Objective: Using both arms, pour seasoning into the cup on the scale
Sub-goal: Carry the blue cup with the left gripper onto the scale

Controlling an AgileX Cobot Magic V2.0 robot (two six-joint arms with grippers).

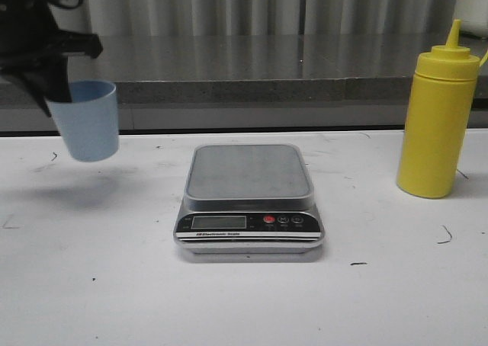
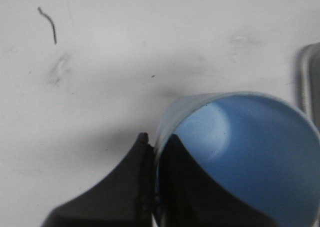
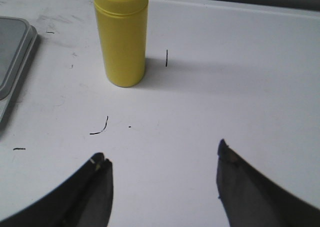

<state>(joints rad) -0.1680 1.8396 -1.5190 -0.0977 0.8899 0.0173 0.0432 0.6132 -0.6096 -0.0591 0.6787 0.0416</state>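
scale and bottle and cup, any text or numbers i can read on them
"Electronic Scale": small white print on the black front panel of the scale, below the display; legible only roughly.
Scale display: no digits can be made out.
Scale buttons: their marks are too small to read.
Yellow bottle: no label or print visible.
Blue cup: plain, no text.

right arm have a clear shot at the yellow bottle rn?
Probably yes. In the right wrist view the right gripper is open, with the yellow bottle standing upright ahead of it and only bare table between. The scale sits off to one side, clear of that path.
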